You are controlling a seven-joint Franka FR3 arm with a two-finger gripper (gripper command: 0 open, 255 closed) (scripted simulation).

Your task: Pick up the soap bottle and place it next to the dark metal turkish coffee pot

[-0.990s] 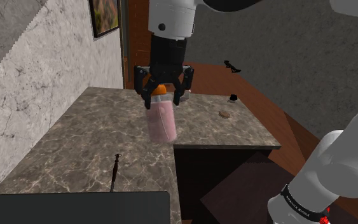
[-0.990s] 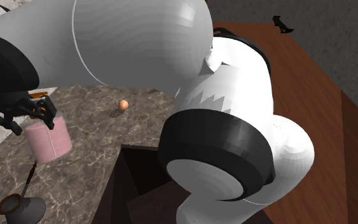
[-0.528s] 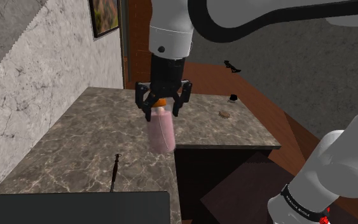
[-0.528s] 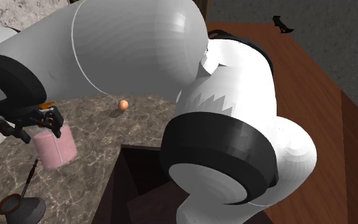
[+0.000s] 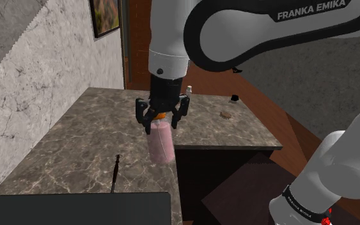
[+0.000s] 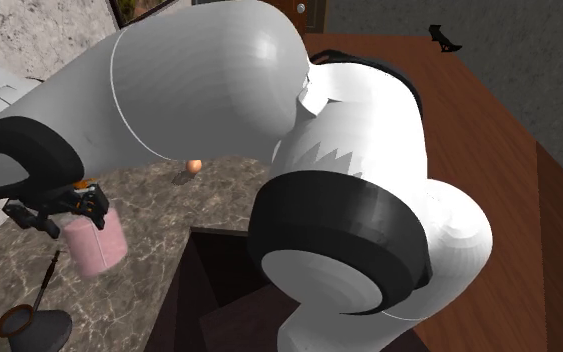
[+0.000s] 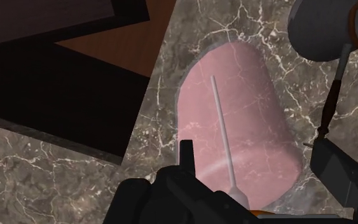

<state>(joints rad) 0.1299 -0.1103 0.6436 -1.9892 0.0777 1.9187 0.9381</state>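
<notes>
My black gripper (image 5: 162, 115) is shut on the orange top of a pink soap bottle (image 5: 161, 144), which hangs upright low over the marble counter (image 5: 76, 147). The second exterior view has the same bottle (image 6: 96, 240) under the gripper (image 6: 64, 205), with the dark coffee pot (image 6: 34, 325) standing close by toward the counter's near end. The pot's long thin handle (image 5: 115, 172) points up the counter toward the bottle. Looking along the gripper (image 7: 260, 191), the pink bottle (image 7: 234, 137) sits between the fingers, and the grey pot (image 7: 323, 28) with its handle (image 7: 333, 89) lies just beyond.
The counter's edge (image 5: 226, 147) drops to a dark cabinet and brown floor beside the bottle. A small orange ball (image 6: 195, 165), a brown lump (image 5: 225, 114) and a small black thing (image 5: 234, 98) lie at the far end. A stone wall (image 5: 38, 77) borders the other side.
The gripper has carried the bottle lower and nearer, along the counter toward the coffee pot. The pot has not moved.
</notes>
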